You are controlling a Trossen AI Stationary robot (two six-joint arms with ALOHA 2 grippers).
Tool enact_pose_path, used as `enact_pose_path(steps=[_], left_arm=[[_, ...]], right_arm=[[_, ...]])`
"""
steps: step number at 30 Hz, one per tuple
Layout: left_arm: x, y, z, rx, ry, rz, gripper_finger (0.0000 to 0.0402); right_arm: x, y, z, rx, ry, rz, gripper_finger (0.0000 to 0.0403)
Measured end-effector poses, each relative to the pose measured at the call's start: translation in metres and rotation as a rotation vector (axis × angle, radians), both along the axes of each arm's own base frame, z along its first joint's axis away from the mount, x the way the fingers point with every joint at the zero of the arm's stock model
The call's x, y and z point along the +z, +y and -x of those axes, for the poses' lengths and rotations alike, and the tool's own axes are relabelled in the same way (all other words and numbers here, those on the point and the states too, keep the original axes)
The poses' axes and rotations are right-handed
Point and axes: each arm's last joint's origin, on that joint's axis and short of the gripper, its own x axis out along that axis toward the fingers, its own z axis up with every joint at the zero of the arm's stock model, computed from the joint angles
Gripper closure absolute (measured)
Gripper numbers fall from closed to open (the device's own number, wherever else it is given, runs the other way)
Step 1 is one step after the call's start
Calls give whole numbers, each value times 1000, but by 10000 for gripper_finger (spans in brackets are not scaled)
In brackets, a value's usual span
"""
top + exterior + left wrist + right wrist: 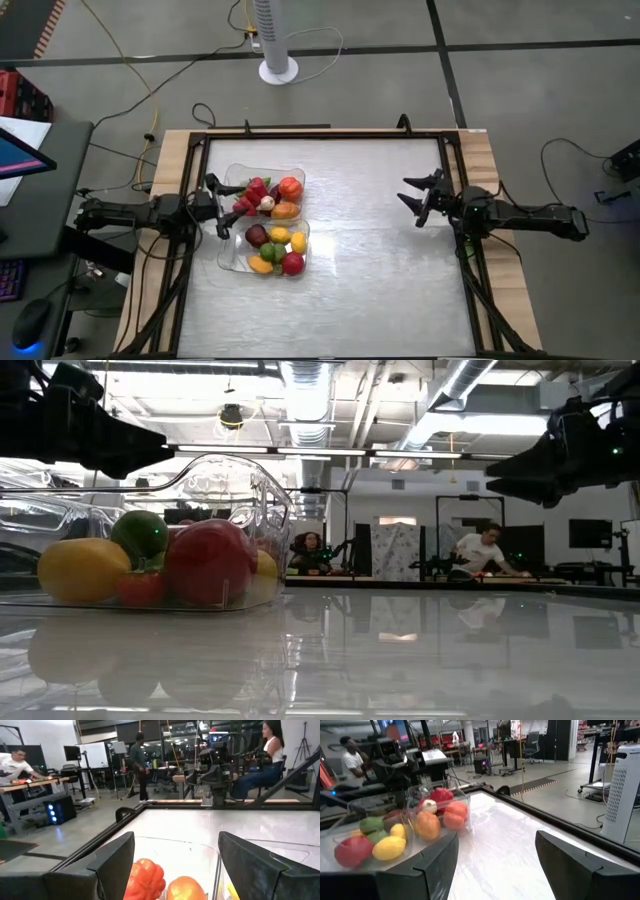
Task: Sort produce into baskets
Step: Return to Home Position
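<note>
We are finding the left end effector (218, 207) spread wide, hovering at the left edge of the two baskets, its fingers pointing toward them. The far basket (238, 170) and the near basket (226, 262) are lying side by side on the bench (380, 280). Their long axes are running left to right, and both are holding produce (291, 264). The right end effector (410, 203), also spread, is waiting well apart from them at the bench's right side.

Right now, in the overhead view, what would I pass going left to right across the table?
First the left end effector, open → two clear baskets full of produce → bare tabletop → the right end effector, open.
</note>
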Motion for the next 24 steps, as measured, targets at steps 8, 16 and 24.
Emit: enact_pose_path(steps=[8,16,24], left_arm=[[0,0,0,0,4,0,127],[0,0,0,1,5,0,127],[0,0,0,2,5,-1,127]], right_arm=[[-1,0,0,0,6,-1,112],[-1,0,0,0,6,-1,112],[-1,0,0,0,6,-1,112]])
